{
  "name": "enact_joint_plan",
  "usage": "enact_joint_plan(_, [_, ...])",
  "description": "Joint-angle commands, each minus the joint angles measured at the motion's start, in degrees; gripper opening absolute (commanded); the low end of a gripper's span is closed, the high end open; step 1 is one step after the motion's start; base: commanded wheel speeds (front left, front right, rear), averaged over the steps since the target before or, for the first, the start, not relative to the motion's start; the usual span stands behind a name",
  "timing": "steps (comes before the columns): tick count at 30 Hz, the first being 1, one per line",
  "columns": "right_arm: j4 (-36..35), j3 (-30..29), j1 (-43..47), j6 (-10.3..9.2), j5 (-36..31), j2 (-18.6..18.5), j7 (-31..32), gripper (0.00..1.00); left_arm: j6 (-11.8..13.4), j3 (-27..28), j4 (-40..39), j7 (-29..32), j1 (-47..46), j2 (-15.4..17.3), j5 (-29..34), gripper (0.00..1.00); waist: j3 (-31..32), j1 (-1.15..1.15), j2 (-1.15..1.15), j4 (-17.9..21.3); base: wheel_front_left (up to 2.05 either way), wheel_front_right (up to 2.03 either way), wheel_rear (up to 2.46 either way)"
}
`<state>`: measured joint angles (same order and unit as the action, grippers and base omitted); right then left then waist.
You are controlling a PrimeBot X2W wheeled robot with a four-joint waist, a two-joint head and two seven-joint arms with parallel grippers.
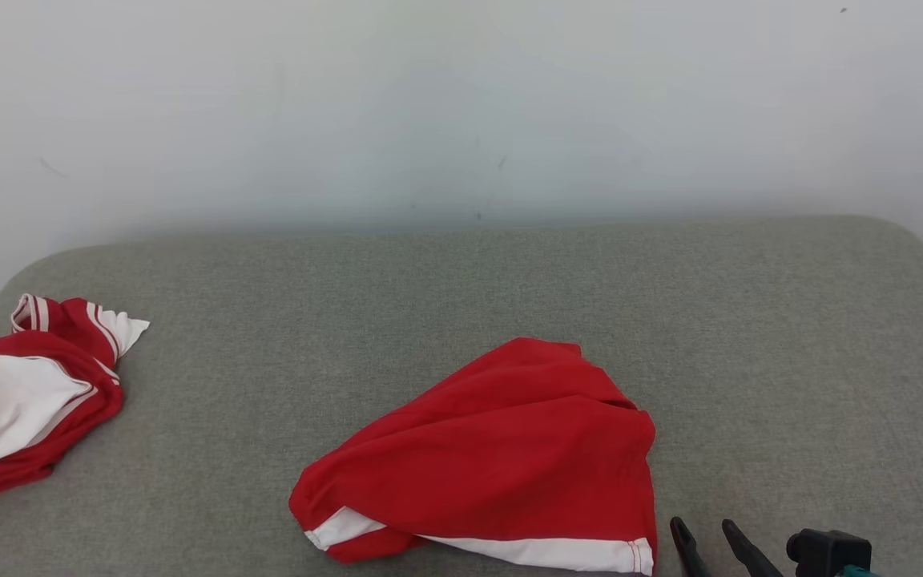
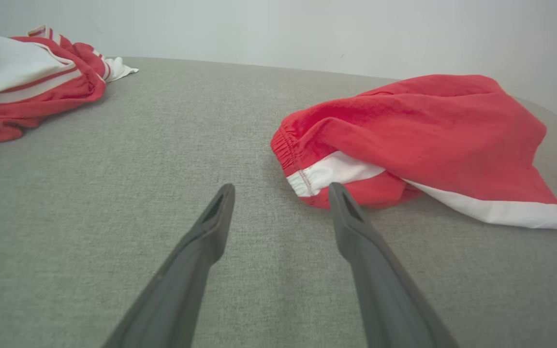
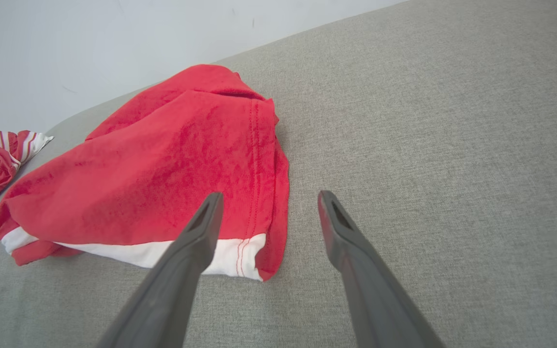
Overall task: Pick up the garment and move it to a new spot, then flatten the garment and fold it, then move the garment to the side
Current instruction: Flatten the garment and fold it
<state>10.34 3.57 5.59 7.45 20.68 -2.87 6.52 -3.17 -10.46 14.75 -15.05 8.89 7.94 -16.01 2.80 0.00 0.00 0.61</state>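
Just left of the open right hand (image 1: 703, 526) lie the red shorts (image 1: 501, 449), right of the open left hand (image 2: 281, 188).

Grey cushion (image 1: 750, 336) lies open across upper centre & right of the head view, w/ wide passage there. Red garment (image 1: 501, 457) (bunched) blocks lower centre; red/white garment (image 1: 21, 401) takes the left edge, free strip btwn them. Wall (image 1: 461, 104) closes the top.
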Motion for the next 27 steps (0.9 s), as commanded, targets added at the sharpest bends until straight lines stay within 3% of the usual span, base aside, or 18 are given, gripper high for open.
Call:
enact_joint_plan(1, [-0.19, 0.18, -0.2, 0.08, 0.18, -0.02, -0.17, 1.0, -0.55, 0.15, 1.04, -0.18, -1.7, -0.39, -0.63, 1.0, -0.17, 0.0, 0.0, 0.4, 0.0, 0.0, 0.0])
enact_joint_plan(13, [-0.94, 2.38, -0.66, 0.08, -0.05, -0.02, 0.13, 1.0, -2.81, 0.09, 16.0, 5.51, -12.86, -1.19, -6.07, 1.0, -2.21, 0.0, 0.0, 3.66, 0.0, 0.0, 0.0])
enact_joint_plan(23, [-1.1, 2.47, -1.02, 0.08, -0.05, -0.02, 0.07, 1.0, -3.65, -0.33, 20.58, 6.41, -16.17, -0.88, -8.76, 1.0, -3.29, 0.0, 0.0, 5.04, 0.0, 0.0, 0.0])
enact_joint_plan(25, [-1.03, 2.53, -1.12, 0.08, -0.02, -0.02, -0.02, 1.0, -3.86, -0.58, 20.99, 6.2, -16.5, -0.73, -9.3, 0.53, -3.39, 0.0, 0.0, 5.14, 0.0, 0.0, 0.0])
enact_joint_plan(27, [-0.99, 2.51, -1.16, 0.08, 0.07, -0.02, -0.07, 1.0, -3.82, -0.89, 21.4, 6.0, -16.74, -0.68, -9.62, 0.25, -3.44, 0.0, 0.0, 5.16, 0.0, 0.0, 0.0])
